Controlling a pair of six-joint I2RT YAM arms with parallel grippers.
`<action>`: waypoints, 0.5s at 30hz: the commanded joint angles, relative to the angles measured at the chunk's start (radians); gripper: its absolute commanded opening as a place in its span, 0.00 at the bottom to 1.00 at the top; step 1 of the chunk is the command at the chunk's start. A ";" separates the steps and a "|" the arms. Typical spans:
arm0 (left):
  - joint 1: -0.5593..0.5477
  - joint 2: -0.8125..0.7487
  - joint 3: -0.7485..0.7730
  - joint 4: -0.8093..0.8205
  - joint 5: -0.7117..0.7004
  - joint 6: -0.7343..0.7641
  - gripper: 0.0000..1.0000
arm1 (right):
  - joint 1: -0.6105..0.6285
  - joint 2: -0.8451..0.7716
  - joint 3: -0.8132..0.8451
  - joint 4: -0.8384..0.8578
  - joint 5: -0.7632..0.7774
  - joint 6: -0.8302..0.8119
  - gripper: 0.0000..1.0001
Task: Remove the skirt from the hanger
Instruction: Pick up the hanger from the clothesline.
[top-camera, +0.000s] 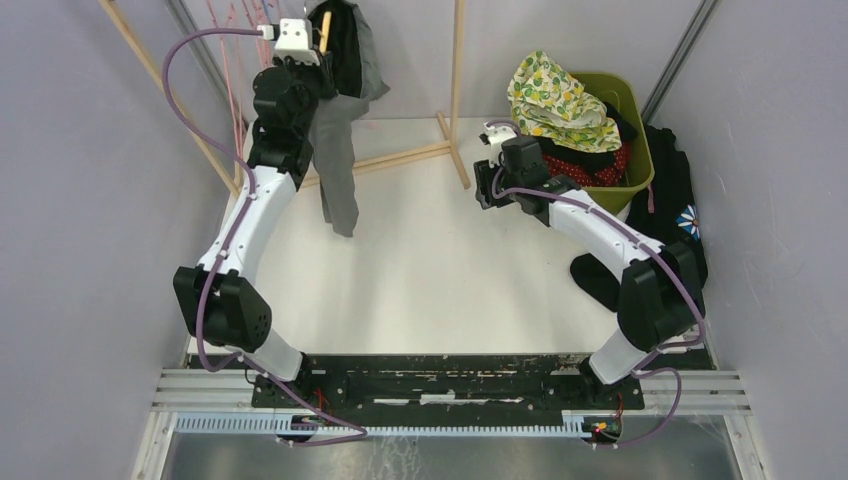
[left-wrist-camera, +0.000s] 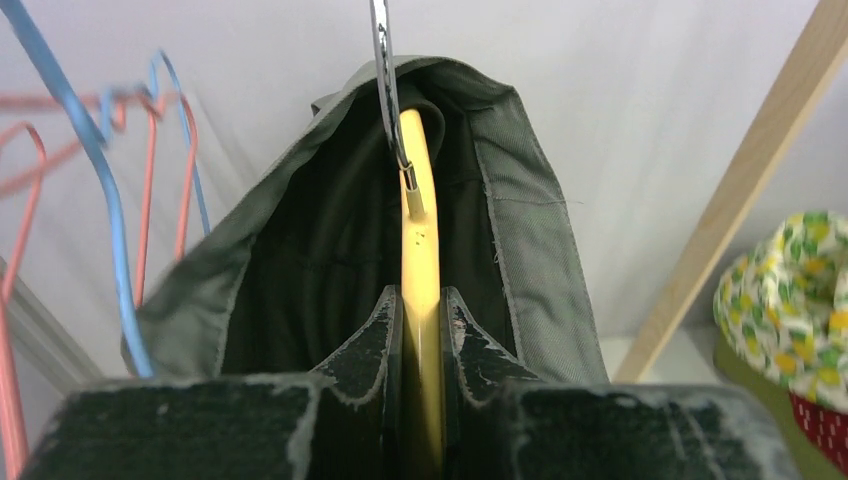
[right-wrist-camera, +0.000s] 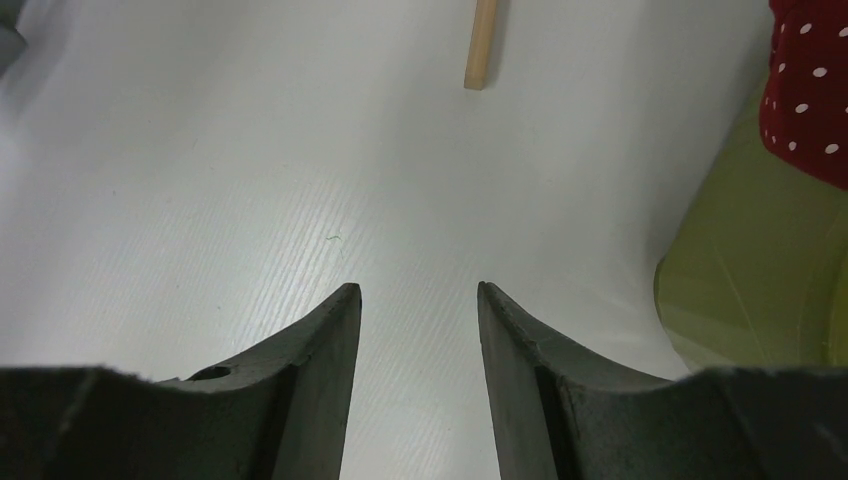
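Observation:
A grey skirt (top-camera: 338, 150) hangs from a yellow wooden hanger (top-camera: 324, 32) on the rack at the back left, its hem trailing down to the table. In the left wrist view the skirt's waistband (left-wrist-camera: 520, 210) wraps round the hanger (left-wrist-camera: 420, 230), whose metal hook (left-wrist-camera: 386, 80) rises above. My left gripper (left-wrist-camera: 421, 300) is shut on the hanger's yellow bar, right below the hook. My right gripper (right-wrist-camera: 415, 292) is open and empty, above the white table beside the green bin (right-wrist-camera: 760, 280).
Blue and pink wire hangers (left-wrist-camera: 110, 200) hang to the left of the skirt. A wooden rack frame (top-camera: 455, 90) stands at the back. The green bin (top-camera: 620, 100) holds a lemon-print cloth (top-camera: 555, 95) and a red dotted one. Dark clothes (top-camera: 670, 200) lie at the right.

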 joint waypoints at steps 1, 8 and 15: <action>-0.005 -0.098 -0.027 -0.042 0.069 0.024 0.03 | -0.004 -0.070 0.017 0.019 -0.009 0.004 0.52; -0.009 -0.234 -0.111 -0.228 0.211 0.078 0.03 | 0.000 -0.094 0.161 -0.040 -0.088 0.044 0.52; -0.009 -0.382 -0.213 -0.278 0.335 0.014 0.03 | -0.001 -0.086 0.336 -0.035 -0.194 0.168 0.53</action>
